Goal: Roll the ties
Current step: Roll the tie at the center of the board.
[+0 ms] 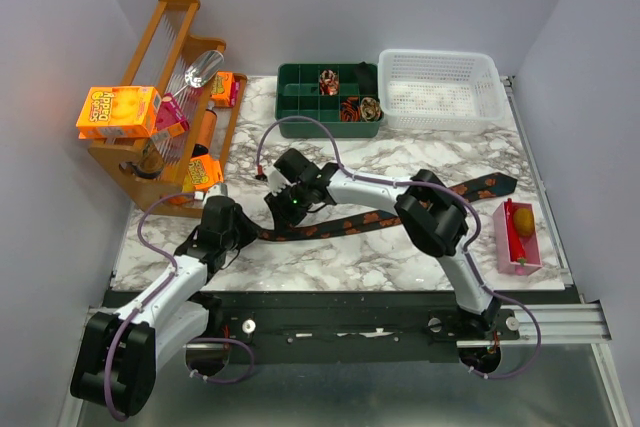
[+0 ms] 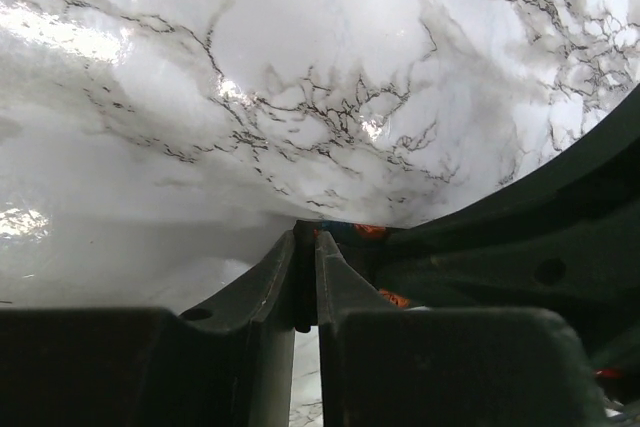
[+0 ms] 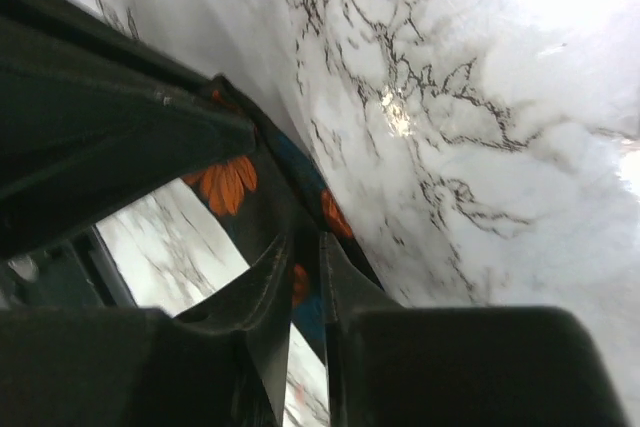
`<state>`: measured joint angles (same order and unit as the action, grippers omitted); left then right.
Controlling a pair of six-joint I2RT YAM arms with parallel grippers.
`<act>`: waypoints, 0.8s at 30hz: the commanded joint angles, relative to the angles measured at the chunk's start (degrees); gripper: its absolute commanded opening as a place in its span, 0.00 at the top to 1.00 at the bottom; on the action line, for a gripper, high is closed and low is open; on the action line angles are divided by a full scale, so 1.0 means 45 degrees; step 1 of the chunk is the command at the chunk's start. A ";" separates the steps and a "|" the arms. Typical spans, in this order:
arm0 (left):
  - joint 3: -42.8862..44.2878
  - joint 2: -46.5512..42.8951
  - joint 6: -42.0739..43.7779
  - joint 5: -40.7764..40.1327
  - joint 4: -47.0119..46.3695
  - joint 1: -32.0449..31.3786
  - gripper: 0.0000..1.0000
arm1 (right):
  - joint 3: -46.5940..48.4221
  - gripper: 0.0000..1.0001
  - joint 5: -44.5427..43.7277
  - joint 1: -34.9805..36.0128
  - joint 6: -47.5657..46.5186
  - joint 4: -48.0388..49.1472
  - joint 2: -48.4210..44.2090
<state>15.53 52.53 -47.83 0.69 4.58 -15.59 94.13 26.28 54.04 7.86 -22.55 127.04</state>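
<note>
A tie lies flat across the marble table, running from just in front of my left arm out towards the right edge. My left gripper sits low at its left end. From that wrist, its fingers are drawn almost together with only a thin slit between them. The tie's dark cloth, with a bit of orange, shows right at the tips, but I cannot tell whether any of it is pinched. My right gripper reaches over to the same end, its jaws a narrow wedge apart. The orange-flowered fabric passes at the tips, grip unclear. Coiled ties sit in the green tray at the back.
</note>
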 commanded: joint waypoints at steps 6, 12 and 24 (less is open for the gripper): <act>0.0377 0.0006 0.0590 -0.0251 -0.0256 0.0048 0.81 | -0.0077 0.23 -0.0355 0.0022 -0.1570 -0.0518 -0.1475; 0.0494 0.0123 0.0649 -0.0173 -0.0393 0.0048 0.81 | -0.0155 0.20 -0.0157 0.0042 -0.2409 -0.0537 -0.0792; 0.0612 0.0162 0.0688 0.0160 -0.0510 0.0048 0.81 | -0.0077 0.24 0.0019 0.0295 -0.2743 -0.0634 -0.0107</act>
<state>16.51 53.01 -45.45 0.75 3.75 -15.59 93.78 25.06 54.17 -3.20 -24.29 124.42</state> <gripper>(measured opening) 0.197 0.780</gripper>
